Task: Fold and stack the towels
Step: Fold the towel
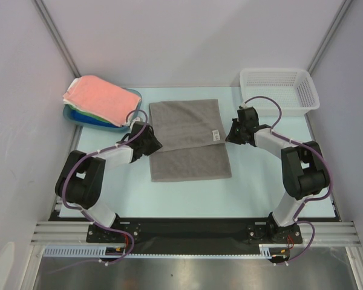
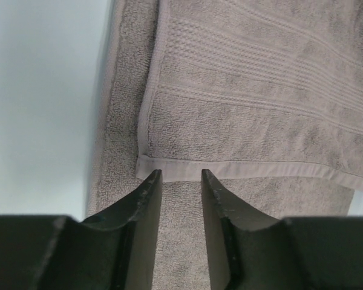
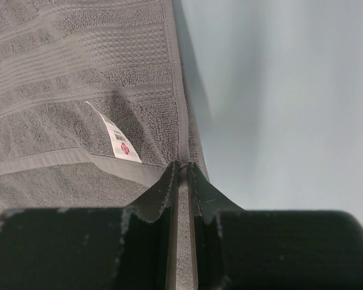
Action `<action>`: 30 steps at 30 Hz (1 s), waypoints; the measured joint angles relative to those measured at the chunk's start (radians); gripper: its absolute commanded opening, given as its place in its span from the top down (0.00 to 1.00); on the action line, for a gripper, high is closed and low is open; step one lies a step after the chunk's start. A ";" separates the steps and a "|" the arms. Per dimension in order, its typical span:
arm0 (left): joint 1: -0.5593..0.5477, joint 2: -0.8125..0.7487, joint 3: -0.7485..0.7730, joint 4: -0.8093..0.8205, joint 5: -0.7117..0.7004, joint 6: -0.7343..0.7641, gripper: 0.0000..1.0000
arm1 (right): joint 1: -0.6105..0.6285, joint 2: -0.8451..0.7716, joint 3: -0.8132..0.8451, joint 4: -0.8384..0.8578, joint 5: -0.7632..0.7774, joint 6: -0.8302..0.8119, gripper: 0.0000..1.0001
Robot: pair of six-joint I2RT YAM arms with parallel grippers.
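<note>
The grey towel (image 1: 187,140) is lying folded over itself in the middle of the surface (image 1: 260,181), and squaring the top layer's hem with the layer beneath is looking like the care needed now. The right hand (image 3: 181,164) is pinching its right edge, while the left hand (image 2: 181,175) is hovering with jaws parted, gripping nothing. The white tag (image 3: 120,141) is showing a red mark, its print too small to read.

We see bright, even, diffuse light throughout. A soft shadow edges the grey towel (image 3: 78,72) on the table (image 3: 278,90), upper centre of the right wrist view; the pile looks sharp.
</note>
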 measured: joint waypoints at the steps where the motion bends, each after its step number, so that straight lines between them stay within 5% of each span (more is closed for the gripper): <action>1: 0.000 0.005 0.006 -0.006 -0.003 0.000 0.60 | 0.000 0.000 0.000 0.000 0.000 0.000 1.00; 10: 0.001 0.007 0.016 -0.080 -0.051 0.003 0.56 | -0.011 0.000 0.000 0.005 0.000 0.000 1.00; 30: 0.002 0.086 0.096 -0.123 -0.077 0.027 0.67 | -0.018 0.000 -0.008 0.022 -0.006 0.000 1.00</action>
